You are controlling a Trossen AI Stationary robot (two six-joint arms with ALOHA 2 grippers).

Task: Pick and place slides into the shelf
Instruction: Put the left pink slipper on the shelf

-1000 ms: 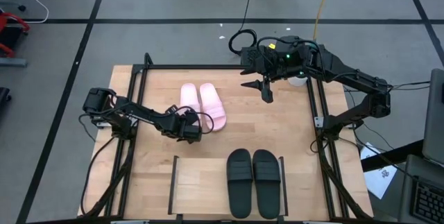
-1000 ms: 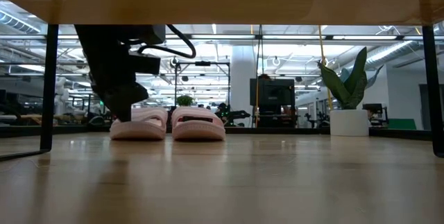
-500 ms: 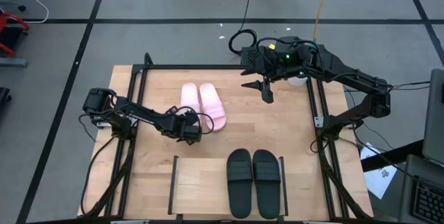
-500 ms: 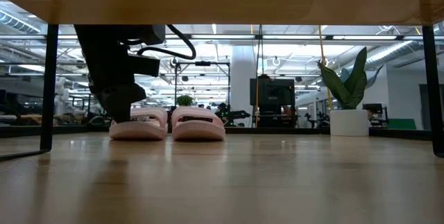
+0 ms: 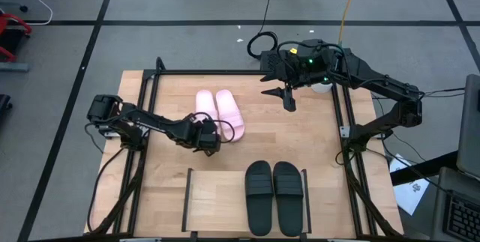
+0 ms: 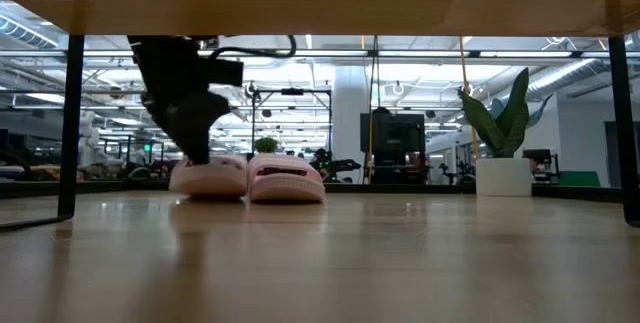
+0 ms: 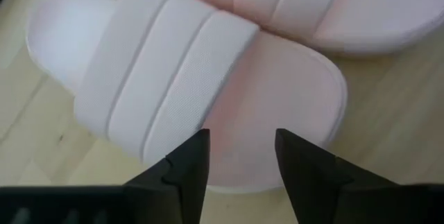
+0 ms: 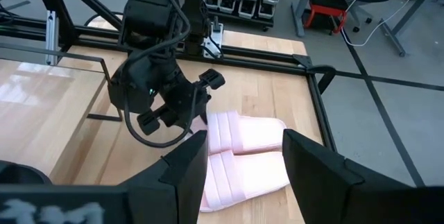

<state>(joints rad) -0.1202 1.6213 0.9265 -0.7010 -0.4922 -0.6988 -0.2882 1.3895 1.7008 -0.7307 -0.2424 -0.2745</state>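
Note:
Two pale pink slides lie side by side on the tabletop's far half, soles down: the left one (image 5: 205, 110) (image 6: 210, 177) (image 7: 173, 92) and the right one (image 5: 230, 115) (image 6: 287, 177). My left gripper (image 5: 212, 134) (image 7: 239, 161) is open, fingertips pointing down over the left pink slide's near end. Two black slides (image 5: 273, 195) rest flat on the shelf (image 5: 217, 197) at the table's near edge. My right gripper (image 5: 289, 98) (image 8: 243, 168) hangs open in the air over the far right of the table, nothing between its fingers. My left gripper stands over the left pink slide's footbed (image 7: 243, 106), just past the strap's edge, one fingertip (image 7: 189, 160) by the strap. It comes from above, slanting from the table's left. I cannot tell whether the fingertips touch the slide, which lies flat on the table.
Black metal frame rails (image 5: 150, 85) (image 5: 341, 122) run along the table's sides and far edge. The shelf's thin end rails (image 5: 189, 197) (image 5: 304, 195) stand up beside the black slides. The shelf's left half shows bare board. Cables (image 5: 259, 46) lie on the floor beyond.
My left gripper has shifted a little toward the table's right. The left pink slide has slid slightly toward its mate and still lies flat. My right arm has kept still.

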